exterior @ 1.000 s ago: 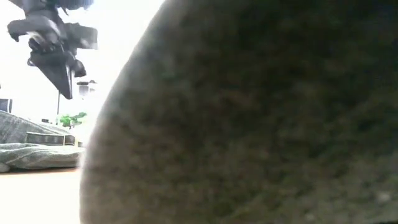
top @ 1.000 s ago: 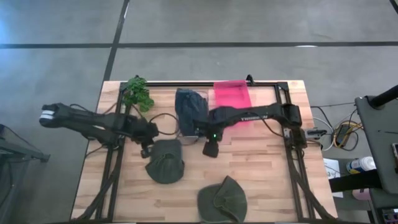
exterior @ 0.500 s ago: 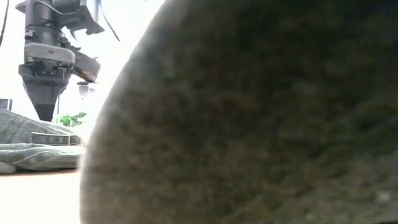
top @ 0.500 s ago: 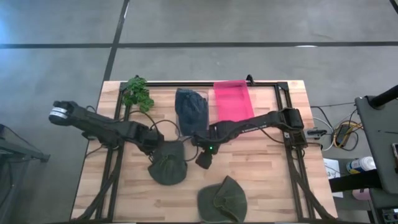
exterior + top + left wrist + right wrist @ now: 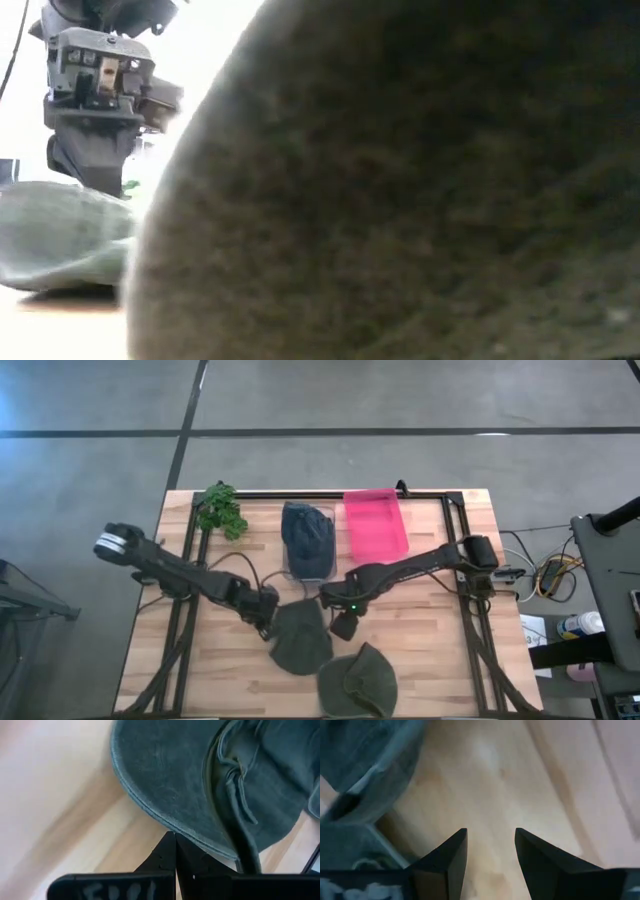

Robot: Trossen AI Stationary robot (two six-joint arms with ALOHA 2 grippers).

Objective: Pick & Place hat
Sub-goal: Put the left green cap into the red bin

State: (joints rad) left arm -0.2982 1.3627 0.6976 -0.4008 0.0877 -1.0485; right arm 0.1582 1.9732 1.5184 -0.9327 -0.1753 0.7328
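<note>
A green bucket hat (image 5: 302, 642) lies flat on the wooden table near its middle. It also shows in the left wrist view (image 5: 175, 775) and the low view (image 5: 60, 240). My left gripper (image 5: 267, 615) is shut and points steeply down at the hat's left edge, with its tips (image 5: 175, 840) against the brim. My right gripper (image 5: 344, 628) hangs open over bare wood just right of the hat. Nothing is between its fingers (image 5: 490, 850). My left gripper meets the outer edge of the hat's brim (image 5: 161, 822) with the tips of its shut fingers. It comes slanting down from the table's left side. The hat lies flat on the table, pushed from that edge. I see no cloth between the fingers.
A second green hat (image 5: 357, 680) lies at the near edge, close to the first, and fills most of the low view (image 5: 400, 200). At the back are a dark blue hat (image 5: 308, 535), a pink tray (image 5: 375, 525) and a small plant (image 5: 222, 510).
My left gripper has come down and gone toward the right and near edges, rolling as it went and staying shut. In the last half second the green hat has slid along the table ahead of it, toward the second hat. My right gripper has sunk toward the near edge, still open.
</note>
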